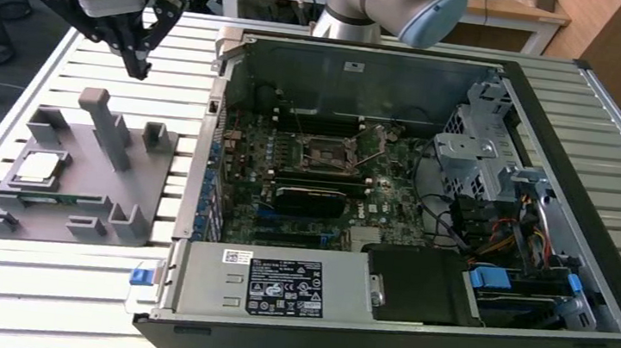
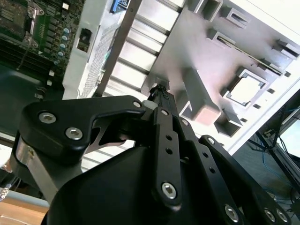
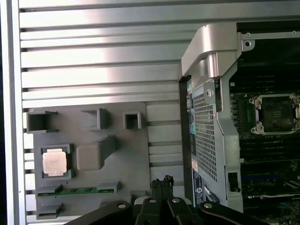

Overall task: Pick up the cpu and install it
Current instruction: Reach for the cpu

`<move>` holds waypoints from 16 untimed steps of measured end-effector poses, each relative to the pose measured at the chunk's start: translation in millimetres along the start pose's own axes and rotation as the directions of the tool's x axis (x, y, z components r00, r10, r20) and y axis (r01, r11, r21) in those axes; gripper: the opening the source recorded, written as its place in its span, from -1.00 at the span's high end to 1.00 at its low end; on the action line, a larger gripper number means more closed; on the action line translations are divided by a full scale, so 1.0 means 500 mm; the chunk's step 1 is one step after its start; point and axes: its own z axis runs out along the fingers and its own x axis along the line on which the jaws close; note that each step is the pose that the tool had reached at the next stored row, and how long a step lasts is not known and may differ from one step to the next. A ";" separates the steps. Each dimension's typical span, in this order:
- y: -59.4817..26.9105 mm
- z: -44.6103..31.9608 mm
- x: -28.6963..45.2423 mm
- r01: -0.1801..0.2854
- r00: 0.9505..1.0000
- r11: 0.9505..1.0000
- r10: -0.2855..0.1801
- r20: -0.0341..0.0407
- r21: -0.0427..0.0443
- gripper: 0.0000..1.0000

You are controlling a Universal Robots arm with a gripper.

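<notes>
Here the cpu [image 1: 38, 165] lies well apart from the gripper [image 1: 137, 69]

bright, even daylight; glare streaks the slatted worktop [image 3: 93, 70] in the first wrist view; the case [image 1: 355, 83] interior lies shadowed.

We record the cpu [image 1: 38, 165] in the fixture [image 1: 85, 178], on the table [image 1: 56, 286], at the exterior view's left of the computer case [image 1: 409, 345].

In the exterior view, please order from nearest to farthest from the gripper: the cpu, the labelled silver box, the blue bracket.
From the gripper:
1. cpu, in the grey holder, outside the case.
2. labelled silver box, inside the case.
3. blue bracket, in the case, exterior view's right.
</notes>
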 end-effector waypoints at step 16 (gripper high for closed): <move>-0.004 0.006 0.045 0.000 1.000 1.000 0.000 -0.006 0.000 0.79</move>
